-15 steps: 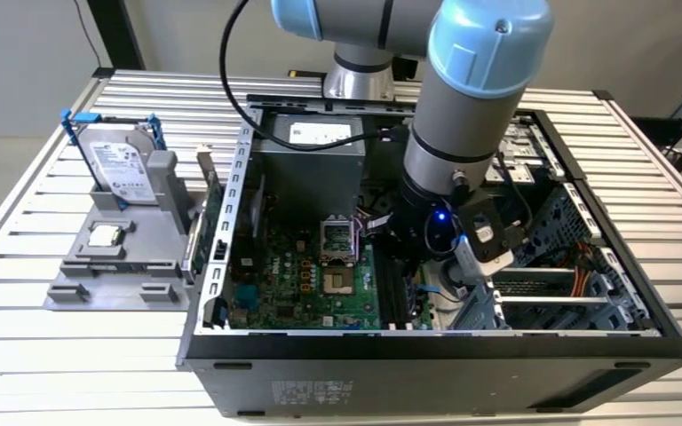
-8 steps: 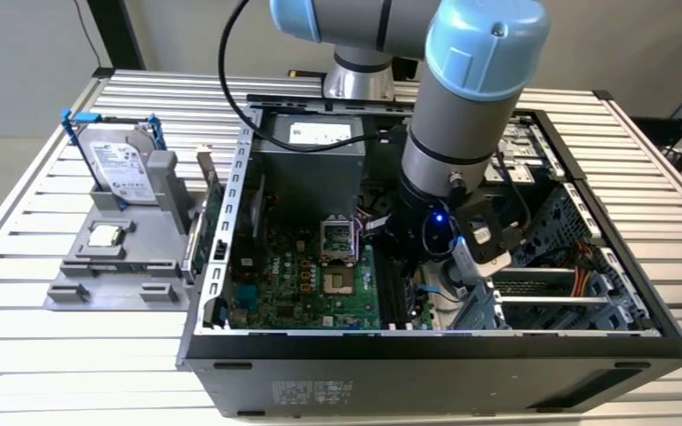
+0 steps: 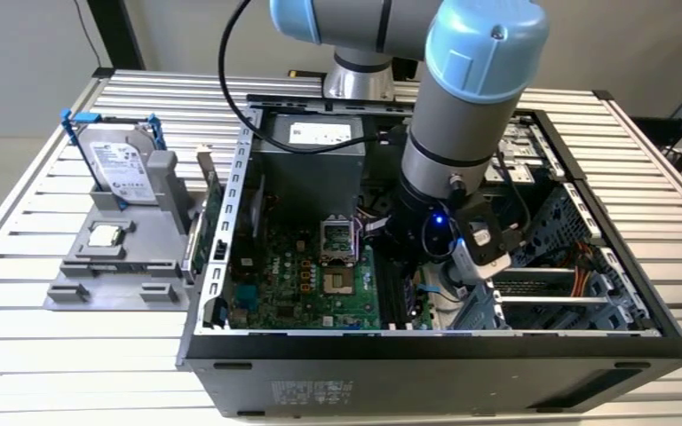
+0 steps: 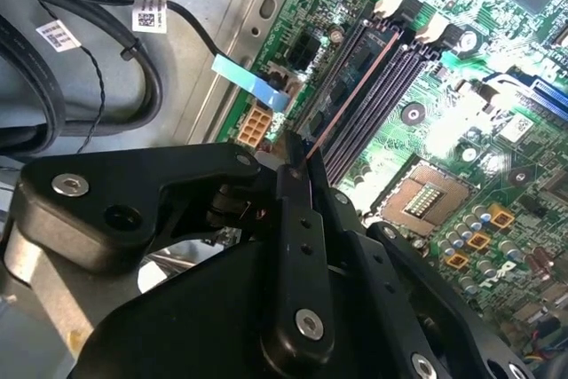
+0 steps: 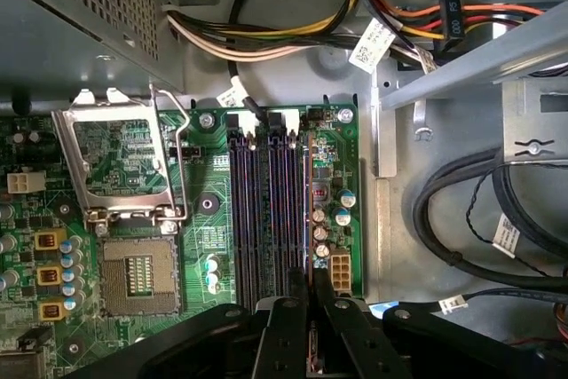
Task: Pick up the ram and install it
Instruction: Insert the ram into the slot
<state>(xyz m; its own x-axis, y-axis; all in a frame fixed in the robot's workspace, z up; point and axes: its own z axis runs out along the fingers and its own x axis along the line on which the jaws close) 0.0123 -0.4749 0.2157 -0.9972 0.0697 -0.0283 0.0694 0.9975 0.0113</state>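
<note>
My gripper is down inside the open case, directly over the memory slots on the motherboard. The fingers are closed on the ram, which I hold on edge. In the second wrist view the ram shows as a thin line running from my fingertips along the slot bank toward the white slot latches. In the first wrist view the ram lies along the slot farthest from the CPU socket, just beside the capacitors.

I cannot tell whether the ram is already in the slot or just above it.

Judged risks from this position:

- Misalignment. If the stick sits tilted or offset against the slot, pressing down may bend it or damage the slot contacts.
- Notch mismatch. The key is hidden, so a reversed stick would jam under force.
- Latches. If the latches beside the slot ends are not open, the ram will not seat.
- Collision. The capacitors and the white connector stand very near the slot; a sideways drift of my fingers could strike them.
- Slip. An edge grip on a thin stick may let it rotate under load
</note>
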